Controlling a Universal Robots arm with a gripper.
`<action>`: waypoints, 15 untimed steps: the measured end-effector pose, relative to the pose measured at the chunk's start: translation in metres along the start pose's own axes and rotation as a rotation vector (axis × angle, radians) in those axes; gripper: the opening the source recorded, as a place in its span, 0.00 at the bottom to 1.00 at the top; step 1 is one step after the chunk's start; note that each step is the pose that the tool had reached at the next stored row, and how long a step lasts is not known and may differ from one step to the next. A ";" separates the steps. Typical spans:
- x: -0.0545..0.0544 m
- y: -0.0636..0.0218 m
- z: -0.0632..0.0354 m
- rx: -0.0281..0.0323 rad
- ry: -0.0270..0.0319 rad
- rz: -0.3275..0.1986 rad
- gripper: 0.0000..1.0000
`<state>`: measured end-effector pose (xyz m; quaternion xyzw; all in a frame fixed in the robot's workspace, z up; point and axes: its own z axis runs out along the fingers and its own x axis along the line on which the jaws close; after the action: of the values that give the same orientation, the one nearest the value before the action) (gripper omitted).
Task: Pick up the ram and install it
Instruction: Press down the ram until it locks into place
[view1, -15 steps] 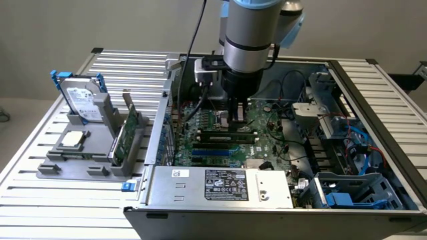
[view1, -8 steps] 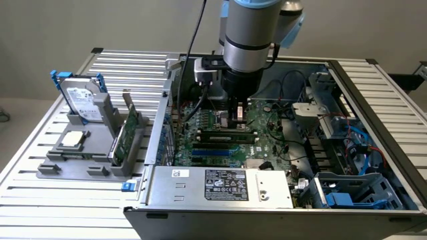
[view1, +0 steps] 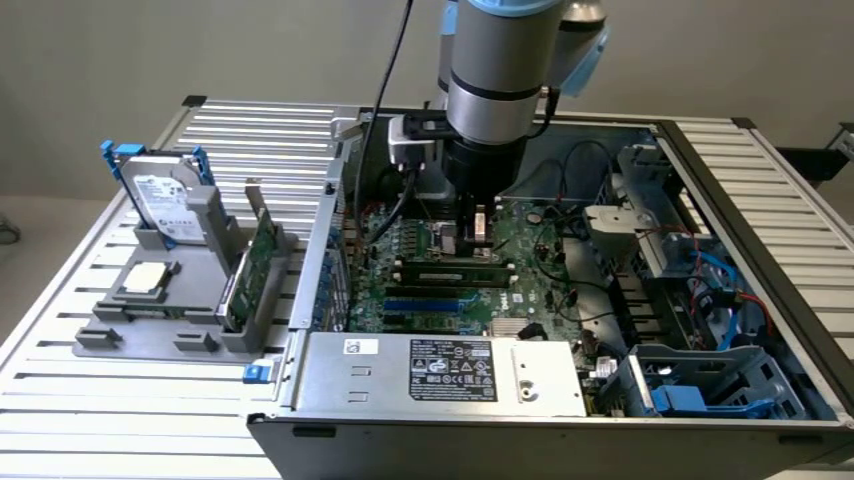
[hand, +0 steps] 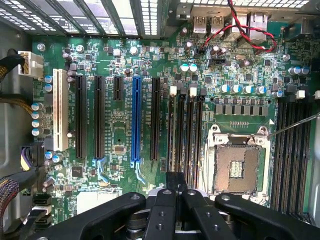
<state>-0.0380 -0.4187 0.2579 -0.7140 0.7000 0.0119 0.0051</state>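
Note:
The ram (view1: 447, 268), a thin green stick with dark chips, stands in a black memory slot on the motherboard (view1: 534, 290) inside the open computer case. My gripper (view1: 478, 245) hangs straight down over it, fingertips together just above the stick, near the middle of its length. They pinch nothing. In the wrist view my gripper (hand: 176, 192) is shut above the row of long black memory slots (hand: 186, 130), beside the bare CPU socket (hand: 239, 167).
A grey power supply (view1: 441, 368) lies along the case's near edge, and a drive cage with blue parts (view1: 707, 385) and cables is at the exterior view's right. Outside the case, a grey holder (view1: 147, 335) carries a hard drive (view1: 167, 205) and a broad green card (view1: 254, 270).

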 end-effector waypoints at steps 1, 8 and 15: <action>0.000 0.0000 0.0000 0.0000 0.0000 0.000 0.11; 0.000 0.0003 0.0003 -0.0011 0.0000 0.000 0.11; 0.000 0.0024 0.0093 -0.0055 0.0000 0.000 0.11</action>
<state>-0.0404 -0.4181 0.2486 -0.7139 0.7001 0.0138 0.0031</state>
